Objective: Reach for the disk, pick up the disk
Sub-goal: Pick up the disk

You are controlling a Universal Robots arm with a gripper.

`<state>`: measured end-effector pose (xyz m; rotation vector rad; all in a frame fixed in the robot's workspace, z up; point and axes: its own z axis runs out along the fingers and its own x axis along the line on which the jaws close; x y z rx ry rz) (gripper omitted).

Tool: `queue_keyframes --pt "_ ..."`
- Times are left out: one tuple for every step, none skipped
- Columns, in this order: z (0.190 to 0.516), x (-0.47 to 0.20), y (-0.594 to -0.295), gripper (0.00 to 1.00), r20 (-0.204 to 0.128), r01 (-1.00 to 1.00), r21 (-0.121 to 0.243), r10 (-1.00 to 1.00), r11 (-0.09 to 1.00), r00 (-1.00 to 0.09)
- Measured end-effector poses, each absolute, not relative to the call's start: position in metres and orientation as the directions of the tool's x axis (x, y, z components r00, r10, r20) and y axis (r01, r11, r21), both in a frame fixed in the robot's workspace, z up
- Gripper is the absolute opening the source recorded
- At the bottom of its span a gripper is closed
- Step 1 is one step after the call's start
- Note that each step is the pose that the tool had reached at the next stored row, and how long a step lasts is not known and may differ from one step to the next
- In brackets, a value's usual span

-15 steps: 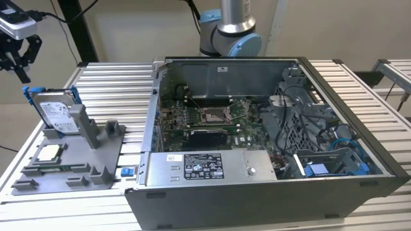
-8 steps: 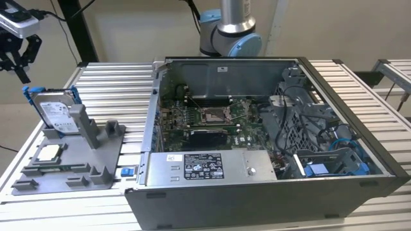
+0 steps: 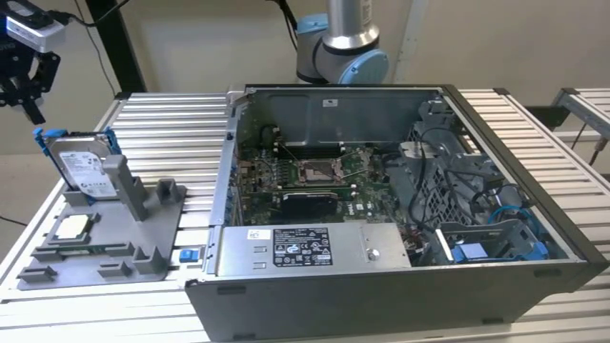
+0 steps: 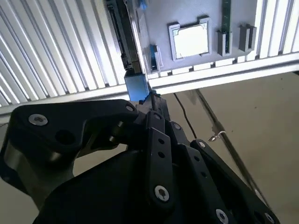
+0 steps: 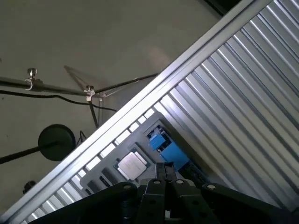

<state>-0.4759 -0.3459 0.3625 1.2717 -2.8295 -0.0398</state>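
Exterior view: black two-fingered gripper (image 3: 28, 107) hangs at the top of the exterior view's left, above and clear of the disk (image 3: 81, 168), a flat silver-grey hard drive with a white label framed by a bright blue plastic bracket. The disk stands on edge, slightly tilted, in a slot at the far end of a grey plastic fixture tray (image 3: 143, 243). A small square silver chip (image 3: 74, 227) lies flat in a recess of the same tray, nearer the camera. The tray rests on a ribbed aluminium table (image 3: 171, 128). An open grey computer case (image 3: 381, 300) occupies the centre and the exterior view's right, with the arm's grey-and-blue base joint (image 3: 343, 50) behind it.

Second wrist view: the gripper (image 4: 152, 99) has its fingertips drawn together, with nothing between them. Just beyond the tips is a blue corner of the bracket. The disk (image 4: 126, 42) is seen edge-on, and the chip (image 4: 189, 41) sits in the tray (image 4: 187, 14) beside it.

First wrist view: the gripper (image 5: 166, 167) likewise shows its tips together. The disk (image 5: 170, 151) lies just beyond them and apart from them, with the chip (image 5: 132, 165) just beside it on the tray (image 5: 140, 133), over the ribbed table (image 5: 233, 93).
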Motion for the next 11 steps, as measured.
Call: queue_keyframes --pt "0.3625 -0.4759 -0.3459 0.0 0.025 -0.756 0.039 -0.757 0.653 -0.653" --pt "0.3625 -0.4759 -0.3459 0.0 0.025 -0.765 0.039 -0.766 0.642 -0.642" --pt "0.3625 -0.4759 -0.3459 0.0 0.025 -0.774 0.039 -0.775 0.631 -0.631" --pt "0.3626 -0.4759 -0.3459 0.0 0.025 -0.783 0.039 -0.784 0.62 -0.62" --pt "0.3625 -0.4759 -0.3459 0.0 0.025 -0.792 0.039 -0.793 0.609 -0.609" --pt "0.3626 -0.4759 -0.3459 0.0 0.025 -0.801 0.039 -0.802 0.598 -0.597" --pt "0.3626 -0.4759 -0.3459 0.0 0.025 -0.809 0.039 -0.81 0.587 -0.587" --pt "0.3625 -0.4759 -0.3459 0.0 0.025 -0.817 0.039 -0.818 0.575 -0.574" --pt "0.3625 -0.4759 -0.3459 0.0 0.025 -0.825 0.039 -0.826 0.564 -0.563" --pt "0.3625 -0.4759 -0.3459 0.0 0.025 -0.833 0.039 -0.834 0.552 -0.551" --pt "0.3626 -0.4759 -0.3459 0.0 0.025 -0.84 0.039 -0.841 0.541 -0.54"
